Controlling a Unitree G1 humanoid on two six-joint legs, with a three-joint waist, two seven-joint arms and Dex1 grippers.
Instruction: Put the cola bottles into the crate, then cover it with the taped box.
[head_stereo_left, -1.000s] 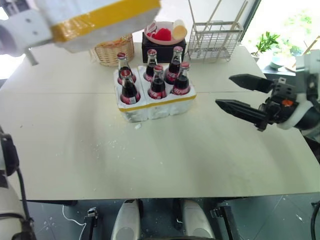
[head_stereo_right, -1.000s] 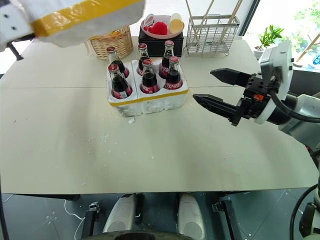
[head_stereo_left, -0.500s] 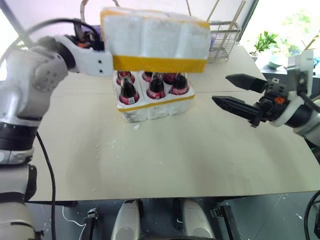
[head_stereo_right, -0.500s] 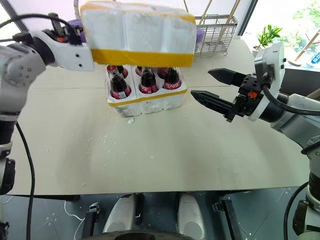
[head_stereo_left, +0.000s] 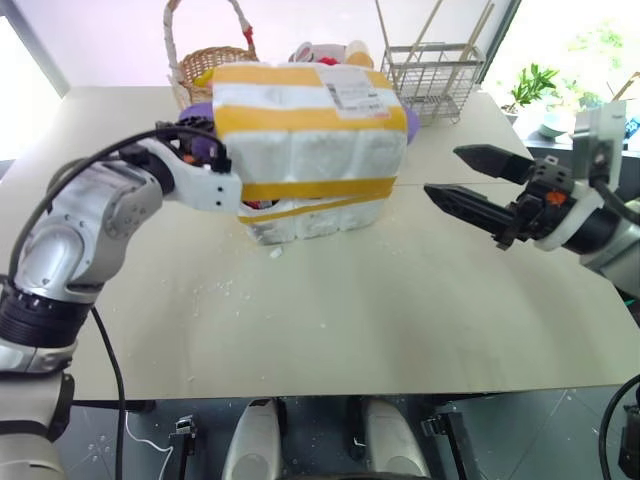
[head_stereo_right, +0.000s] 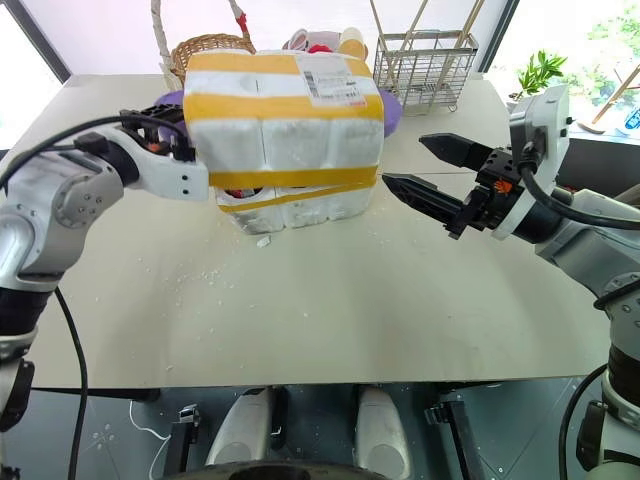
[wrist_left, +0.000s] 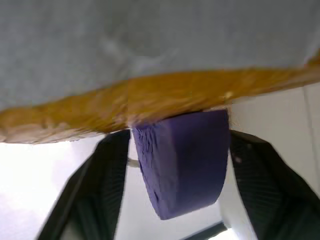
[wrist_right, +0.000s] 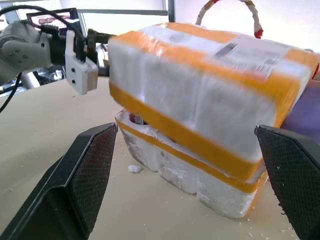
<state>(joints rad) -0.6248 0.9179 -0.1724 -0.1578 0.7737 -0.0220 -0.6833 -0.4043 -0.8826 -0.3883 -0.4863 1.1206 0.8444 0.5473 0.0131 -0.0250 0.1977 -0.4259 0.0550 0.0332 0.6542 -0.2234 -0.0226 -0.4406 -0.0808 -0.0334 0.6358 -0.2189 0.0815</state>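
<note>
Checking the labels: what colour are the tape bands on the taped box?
Yellow, on the taped box; right eye view.

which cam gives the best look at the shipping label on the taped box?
Right eye view: the shipping label lies face-up and unblocked on the taped box. Left eye view shows it much the same. Right wrist view catches it obliquely and smeared. Left wrist view sees just the box's underside and tape.
</note>
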